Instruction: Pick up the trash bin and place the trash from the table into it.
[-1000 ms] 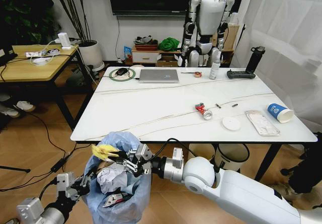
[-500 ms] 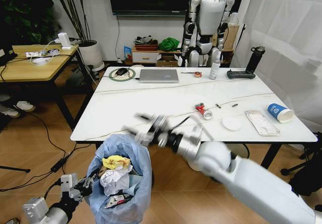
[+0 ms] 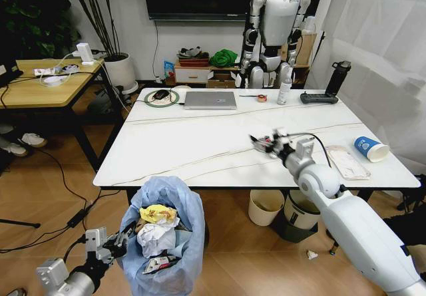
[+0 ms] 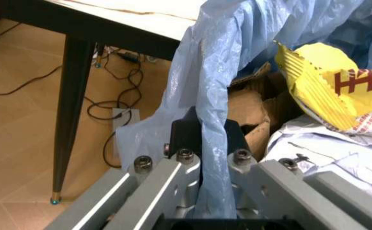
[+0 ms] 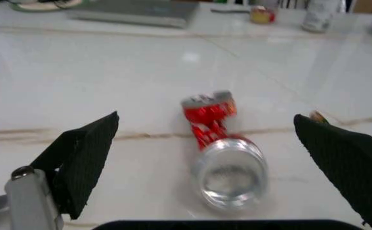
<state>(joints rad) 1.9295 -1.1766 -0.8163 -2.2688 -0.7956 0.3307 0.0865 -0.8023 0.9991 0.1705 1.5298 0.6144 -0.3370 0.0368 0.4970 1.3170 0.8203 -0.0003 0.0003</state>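
Observation:
The trash bin (image 3: 166, 206), lined with a crinkled light-blue bag, hangs low in front of the table (image 3: 180, 143). My left gripper (image 3: 124, 238) is shut on its rim, and the left wrist view shows the liner (image 4: 215, 96) pinched in that gripper (image 4: 209, 143). Inside lie a yellow wrapper (image 4: 323, 79), brown cardboard (image 4: 245, 109) and white tissue (image 4: 330, 153). My right gripper (image 3: 265, 142) stands open low over the table. A crushed red-white can (image 5: 219, 143) lies on its side between the fingers (image 5: 84, 160), untouched. A blue paper cup (image 3: 369, 149) and a pale wrapper (image 3: 347, 162) lie at the table's right.
At the table's far side are a laptop (image 3: 210, 100), a green ring with a black mouse (image 3: 161, 97), a clear bottle (image 3: 284, 92), a controller (image 3: 318, 98) and a black flask (image 3: 337, 78). A cream bin (image 3: 266, 207) and a grey bin (image 3: 307, 207) stand under the table. A wooden desk (image 3: 33, 91) is at the left.
My right gripper let go of the yellow wrapper over the bin, then swung down and right across the table to the can. The wrapper now lies in the bin. The left gripper still holds the rim.

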